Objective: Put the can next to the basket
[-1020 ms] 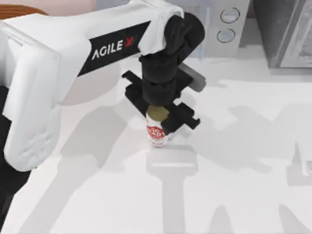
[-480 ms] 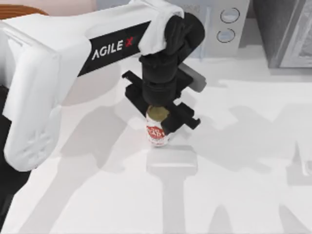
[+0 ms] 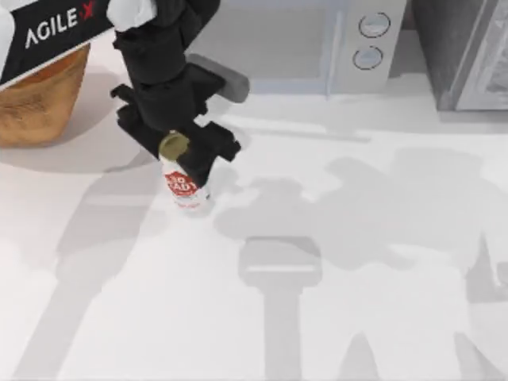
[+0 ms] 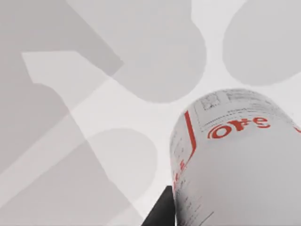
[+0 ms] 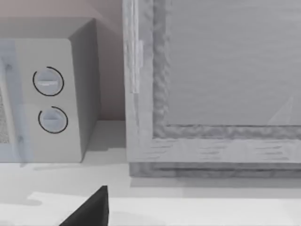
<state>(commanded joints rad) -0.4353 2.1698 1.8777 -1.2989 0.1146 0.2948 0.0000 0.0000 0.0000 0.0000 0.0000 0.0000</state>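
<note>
Top view: the left gripper [image 3: 184,151] clamps the cylindrical can [image 3: 182,181], apparently clear of the smooth white worktop [image 3: 381,317], right of the woven wicker basket [image 3: 36,103]. Left wrist view: the can's [image 4: 235,160] red-lettered label. Right wrist view: a grey microwave [image 5: 51,94].

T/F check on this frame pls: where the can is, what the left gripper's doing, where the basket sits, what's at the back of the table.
1. The left gripper is shut on the can. True.
2. The can lies on its side on the table. False: it is roughly upright in the gripper, gold top up.
3. The basket stands at the top view's far left, apart from the can. True.
4. The can is inside the basket. False: it is over bare table to the basket's right.
5. A microwave with two round knobs stands at the back of the table. True.
</note>
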